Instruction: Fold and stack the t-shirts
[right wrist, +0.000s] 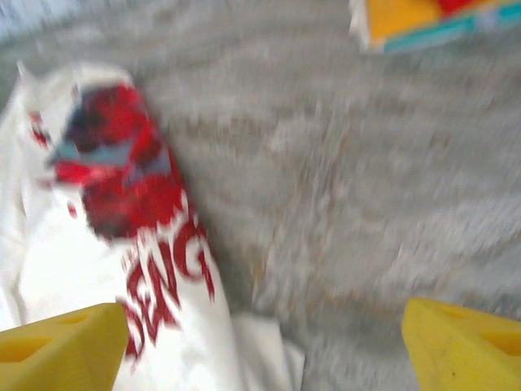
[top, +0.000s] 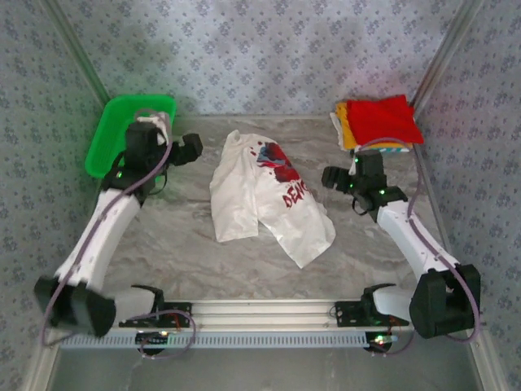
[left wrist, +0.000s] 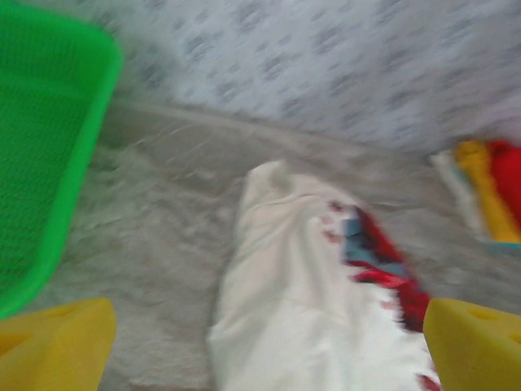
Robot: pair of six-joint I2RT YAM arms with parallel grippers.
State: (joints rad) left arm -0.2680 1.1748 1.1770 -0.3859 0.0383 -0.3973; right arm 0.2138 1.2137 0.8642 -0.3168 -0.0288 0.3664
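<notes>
The white tee [top: 269, 195] lies crumpled and unfolded in the middle of the table [top: 179, 244]. It is long and uneven. A narrow end points to the far side, and the near end splits into two lobes, the right one reaching nearer and further right. Its left half is plain white with soft creases. Its right half shows a red graphic with a dark, bluish patch. Red letters below the graphic run toward the near right; they are blurred in the right wrist view, where roughly "DENG" can be read.

In the far right corner sits the stack [top: 378, 122] of folded tees. A red one is on top, a yellow-orange one is under it, and at the bottom is a pale edge with a teal strip. Bare marbled table separates the stack from the white tee.

The green mesh basket [top: 104, 138] is in the far left corner. In the top view the left arm crosses its near right part.

The left gripper [top: 194, 148] is just left of the tee's far end. Its jaws are spread wide and hold nothing, and its yellow fingers [left wrist: 57, 346] stand either side of the tee in the left wrist view.

The right gripper [top: 332, 177] is just right of the graphic, between the tee and the stack. Its jaws are also wide apart and empty, with its fingers [right wrist: 464, 342] above the tee's right edge and bare table.
</notes>
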